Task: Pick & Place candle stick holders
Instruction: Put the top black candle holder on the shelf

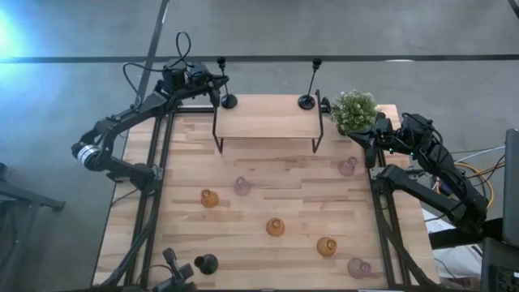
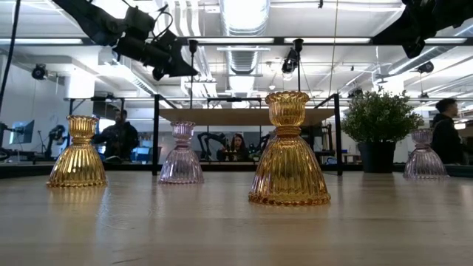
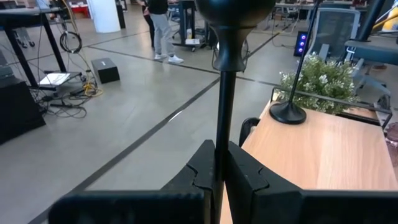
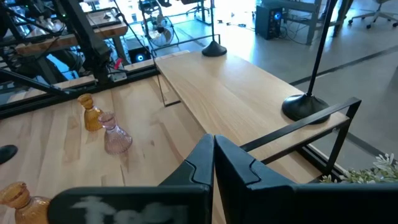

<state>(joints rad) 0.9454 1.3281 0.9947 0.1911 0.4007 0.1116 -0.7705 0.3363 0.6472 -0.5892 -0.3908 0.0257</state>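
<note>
Two tall holders on the shelf (image 1: 268, 118), the left one (image 1: 229, 100) gripped by the left gripper (image 1: 214, 88); right gripper (image 1: 366, 146) closed, empty; six glass holders (image 1: 276, 226) remain.

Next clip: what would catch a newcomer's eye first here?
The left pincer, at the wooden shelf's left end, grips the stem of a tall black holder; a second black holder stands at the shelf's right end. Amber and pink glass holders dot the table, and the right pincer hangs shut near the green plant.

Ribbed amber holder (image 2: 289, 151), green plant (image 2: 379, 117)
</note>
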